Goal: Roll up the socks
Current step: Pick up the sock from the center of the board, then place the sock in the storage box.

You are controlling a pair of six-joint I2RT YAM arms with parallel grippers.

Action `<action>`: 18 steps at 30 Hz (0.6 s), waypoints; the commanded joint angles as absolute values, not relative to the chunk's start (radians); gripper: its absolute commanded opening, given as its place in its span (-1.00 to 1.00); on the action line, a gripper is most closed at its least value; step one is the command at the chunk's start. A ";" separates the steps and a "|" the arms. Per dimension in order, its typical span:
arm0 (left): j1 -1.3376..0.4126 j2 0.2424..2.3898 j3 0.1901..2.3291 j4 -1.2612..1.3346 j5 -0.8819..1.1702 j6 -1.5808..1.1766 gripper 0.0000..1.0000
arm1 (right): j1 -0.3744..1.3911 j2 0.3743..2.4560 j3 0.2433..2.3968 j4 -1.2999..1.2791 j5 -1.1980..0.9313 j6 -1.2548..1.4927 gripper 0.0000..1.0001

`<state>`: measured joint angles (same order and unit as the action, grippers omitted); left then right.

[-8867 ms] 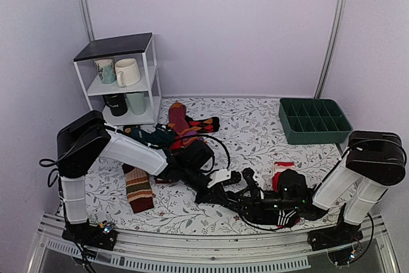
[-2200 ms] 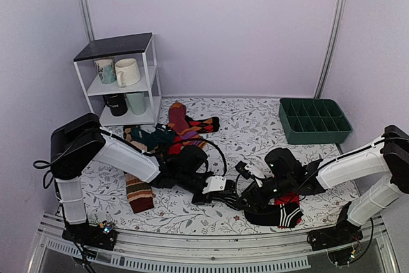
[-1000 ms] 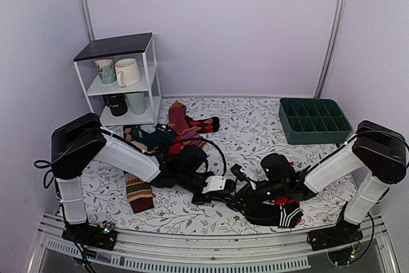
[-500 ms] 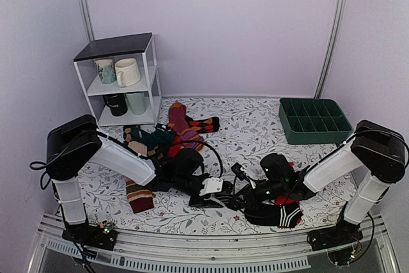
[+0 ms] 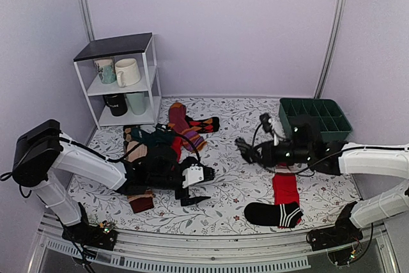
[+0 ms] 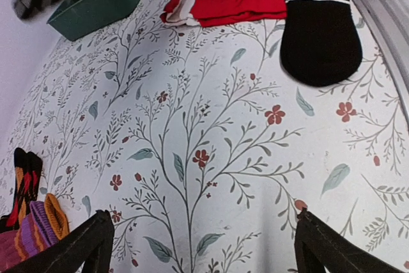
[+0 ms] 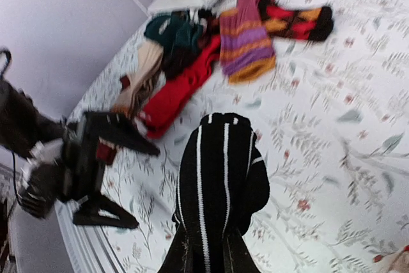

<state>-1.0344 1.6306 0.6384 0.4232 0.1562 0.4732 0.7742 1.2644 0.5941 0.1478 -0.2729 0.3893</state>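
The right gripper (image 5: 250, 151) is clamped on one end of the striped sock (image 7: 220, 180) and holds it above the tablecloth (image 6: 211, 126) at mid-table, the free end projecting beyond the fingers; lifting it probably begins the carry of the rolled-up sock to the green bin. The left gripper (image 6: 204, 218) sits low near the front edge, jaws spread wide with nothing between them, apparently having let go of the sock and backed away; the red sock (image 6: 239, 1) and the black sock (image 6: 319, 27) with a striped end lie apart, not involved.

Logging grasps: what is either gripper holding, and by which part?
The right gripper pinches the black white-striped knit sock by one bunched end; the left gripper holds nothing.
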 commanded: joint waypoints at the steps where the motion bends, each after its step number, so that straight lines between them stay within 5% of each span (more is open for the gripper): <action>1: -1.022 1.605 0.623 0.489 0.080 0.417 0.99 | 0.626 1.152 0.750 -0.080 -0.190 0.388 -1.00; 18: -1.019 1.551 0.604 0.489 0.039 0.389 0.99 | 0.079 1.388 0.982 -0.254 -0.272 0.142 -1.00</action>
<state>-1.0302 1.5620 0.6094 0.4881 0.0429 0.3920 0.1371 1.3163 0.9348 -0.2276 -0.2047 0.2188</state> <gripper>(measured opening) 0.995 0.084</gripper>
